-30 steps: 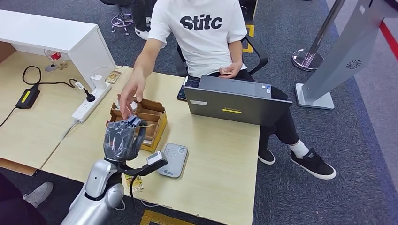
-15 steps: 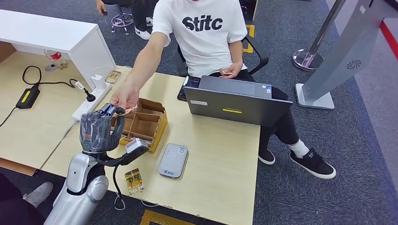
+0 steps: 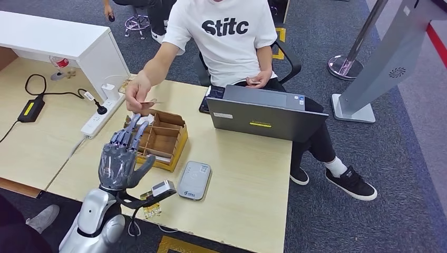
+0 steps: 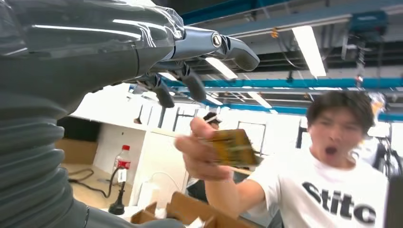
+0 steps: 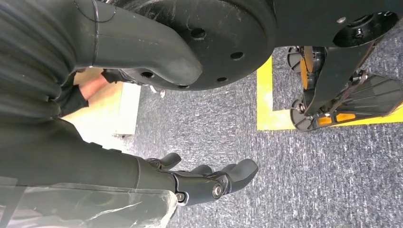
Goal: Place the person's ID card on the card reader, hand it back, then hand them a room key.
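Left hand (image 3: 122, 157) at lower left of the head view — released, fingers spread, empty. Person's hand (image 3: 138, 96) above it holds a card (image 4: 233, 146) — ID or room key, cannot tell. Card reader (image 3: 194, 179) bare, lower centre. Handover looks done.

Grey card reader (image 3: 194, 179), brown cardboard box (image 3: 161, 139), pale wood table (image 3: 248, 179), white black-lettered T-shirt (image 3: 226, 31).

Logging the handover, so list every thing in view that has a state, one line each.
left hand: empty, fingers spread, raised over the table
right hand: hanging above the floor, holding nothing
card: pinched in the person's hand
card reader: flat on the table, nothing on it
laptop: lid open
cardboard organizer: upright on the table
power strip: plug inserted
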Controlling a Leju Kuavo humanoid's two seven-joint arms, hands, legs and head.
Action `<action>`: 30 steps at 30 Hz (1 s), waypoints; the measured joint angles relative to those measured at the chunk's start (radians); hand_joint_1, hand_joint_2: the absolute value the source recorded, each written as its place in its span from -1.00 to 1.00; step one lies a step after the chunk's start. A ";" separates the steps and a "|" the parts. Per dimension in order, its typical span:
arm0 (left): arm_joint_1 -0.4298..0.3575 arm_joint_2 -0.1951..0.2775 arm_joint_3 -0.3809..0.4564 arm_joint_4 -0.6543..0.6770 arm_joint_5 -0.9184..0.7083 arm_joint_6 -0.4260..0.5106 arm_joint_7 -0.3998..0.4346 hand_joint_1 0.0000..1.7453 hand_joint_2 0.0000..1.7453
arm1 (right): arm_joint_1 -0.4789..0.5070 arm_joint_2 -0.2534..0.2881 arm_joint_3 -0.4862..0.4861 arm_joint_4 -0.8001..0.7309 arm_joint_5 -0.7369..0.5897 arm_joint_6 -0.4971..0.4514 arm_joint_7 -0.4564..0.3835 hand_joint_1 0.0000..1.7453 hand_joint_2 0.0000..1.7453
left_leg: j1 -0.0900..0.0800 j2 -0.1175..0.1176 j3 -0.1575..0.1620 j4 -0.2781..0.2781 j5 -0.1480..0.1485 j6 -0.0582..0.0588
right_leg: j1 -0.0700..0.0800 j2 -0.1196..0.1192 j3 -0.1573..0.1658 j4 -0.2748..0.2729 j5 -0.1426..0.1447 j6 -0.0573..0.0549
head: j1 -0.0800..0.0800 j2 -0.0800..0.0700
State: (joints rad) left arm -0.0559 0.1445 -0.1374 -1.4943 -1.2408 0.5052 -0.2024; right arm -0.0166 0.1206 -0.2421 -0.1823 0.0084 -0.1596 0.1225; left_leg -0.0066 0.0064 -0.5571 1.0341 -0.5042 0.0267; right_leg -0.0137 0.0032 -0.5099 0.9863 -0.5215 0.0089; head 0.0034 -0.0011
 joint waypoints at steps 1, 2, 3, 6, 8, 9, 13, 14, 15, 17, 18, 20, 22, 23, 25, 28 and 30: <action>0.014 0.002 -0.006 -0.001 -0.029 -0.003 0.005 -1.00 1.00 | 0.000 0.001 -0.003 0.000 -0.001 -0.001 0.000 -1.00 1.00 | 0.000 0.000 0.000 0.000 0.000 0.000 | 0.000 0.000 0.000 0.000 0.000 0.000 | 0.000 0.000; 0.028 0.006 -0.011 -0.002 -0.060 -0.007 0.013 -1.00 1.00 | 0.000 0.001 -0.006 0.000 -0.002 -0.002 0.000 -1.00 1.00 | 0.000 0.000 0.000 0.000 0.000 0.000 | 0.000 0.000 0.000 0.000 0.000 0.000 | 0.000 0.000; 0.041 0.011 -0.016 -0.002 -0.088 -0.009 0.021 -1.00 1.00 | 0.000 0.001 -0.008 0.000 -0.002 -0.003 0.000 -1.00 1.00 | 0.000 0.000 0.000 0.000 0.000 0.000 | 0.000 0.000 0.000 0.000 0.000 0.000 | 0.000 0.000; 0.068 0.035 -0.021 0.001 -0.128 -0.011 0.047 -1.00 1.00 | 0.000 0.001 -0.011 0.000 -0.004 -0.006 0.000 -1.00 1.00 | 0.000 0.000 0.000 0.000 0.000 0.000 | 0.000 0.000 0.000 0.000 0.000 0.000 | 0.000 0.000; 0.080 0.054 -0.021 0.011 -0.114 -0.007 0.058 -1.00 1.00 | 0.000 0.001 -0.013 0.000 -0.003 -0.006 0.000 -1.00 1.00 | 0.000 0.000 0.000 0.000 0.000 0.000 | 0.000 0.000 0.000 0.000 0.000 0.000 | 0.000 0.000; 0.085 0.063 -0.019 0.019 -0.098 -0.005 0.060 -1.00 1.00 | 0.001 0.001 -0.015 0.000 -0.002 -0.004 0.000 -1.00 1.00 | 0.000 0.000 0.000 0.000 0.000 0.000 | 0.000 0.000 0.000 0.000 0.000 0.000 | 0.000 0.000; 0.088 0.091 0.015 0.067 -0.039 0.007 0.056 -1.00 1.00 | 0.001 0.002 -0.022 0.000 0.005 0.003 -0.001 -1.00 1.00 | 0.001 0.000 0.000 0.000 0.000 0.000 | 0.000 0.000 0.000 0.001 0.000 0.000 | 0.000 0.000; 0.087 0.096 0.030 0.083 -0.027 0.012 0.052 -1.00 1.00 | 0.001 0.002 -0.024 0.000 0.007 0.004 -0.001 -1.00 1.00 | 0.001 0.000 0.000 0.000 0.000 0.000 | 0.000 0.000 0.000 0.001 0.000 0.000 | 0.000 0.000; 0.086 0.100 0.044 0.098 -0.017 0.017 0.047 -1.00 1.00 | 0.001 0.002 -0.025 0.000 0.010 0.004 -0.002 -1.00 1.00 | 0.001 0.000 0.000 0.000 0.000 0.000 | 0.000 0.000 0.000 0.001 0.000 0.000 | 0.000 0.000; 0.081 0.106 0.070 0.126 -0.003 0.028 0.036 -1.00 1.00 | 0.001 0.003 -0.027 0.000 0.013 0.004 -0.002 -1.00 1.00 | 0.001 0.000 0.000 0.000 0.000 0.000 | 0.000 0.000 0.000 0.001 0.000 0.000 | 0.000 0.000; 0.078 0.108 0.083 0.139 0.000 0.033 0.032 -1.00 1.00 | 0.001 0.003 -0.027 0.000 0.014 0.004 -0.002 -1.00 1.00 | 0.001 0.000 0.000 0.000 0.000 0.000 | 0.000 0.000 0.000 0.001 0.000 0.000 | 0.000 0.000; 0.070 0.109 0.106 0.164 0.002 0.040 0.025 -1.00 1.00 | 0.000 0.003 -0.028 0.000 0.017 0.004 0.000 -1.00 1.00 | 0.000 0.000 0.000 0.000 0.000 0.000 | 0.000 0.000 0.000 0.001 0.000 0.000 | 0.000 0.000; 0.063 0.109 0.125 0.182 0.002 0.043 0.023 -1.00 1.00 | 0.000 0.003 -0.029 0.000 0.019 0.004 0.001 -1.00 1.00 | 0.000 0.000 0.000 0.000 0.000 0.000 | 0.000 0.000 0.000 0.001 0.000 0.000 | 0.000 0.000; 0.060 0.109 0.132 0.189 0.002 0.043 0.023 -1.00 1.00 | 0.000 0.003 -0.029 0.000 0.021 0.004 0.001 -1.00 1.00 | 0.000 0.000 0.000 0.000 0.000 0.000 | 0.000 0.000 0.000 0.001 0.000 0.000 | 0.000 0.000; 0.055 0.109 0.144 0.201 0.002 0.046 0.023 -1.00 1.00 | 0.000 0.003 -0.030 0.000 0.023 0.004 0.001 -1.00 1.00 | 0.000 0.000 0.000 0.000 0.000 0.000 | 0.000 0.000 0.000 0.000 0.000 0.000 | 0.000 0.000; 0.047 0.108 0.159 0.216 0.002 0.054 0.024 -1.00 1.00 | 0.000 0.005 -0.031 0.000 0.025 0.004 0.002 -1.00 1.00 | 0.000 0.000 0.000 0.000 0.000 0.000 | 0.000 0.000 0.000 0.000 0.000 0.000 | 0.000 0.000; 0.041 0.108 0.166 0.227 0.002 0.057 0.025 -1.00 1.00 | 0.000 0.006 -0.033 0.000 0.025 0.004 0.002 -1.00 1.00 | 0.000 0.000 0.000 0.000 0.000 0.000 | 0.000 0.000 0.000 0.000 0.000 0.000 | 0.000 0.000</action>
State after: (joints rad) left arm -0.0146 0.2527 0.0290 -1.2676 -1.2387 0.5624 -0.1778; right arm -0.0163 0.1267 -0.2750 -0.1823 0.0338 -0.1553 0.1244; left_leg -0.0064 0.0063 -0.5573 1.0339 -0.5040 0.0266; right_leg -0.0136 0.0031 -0.5101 0.9867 -0.5215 0.0087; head 0.0034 -0.0011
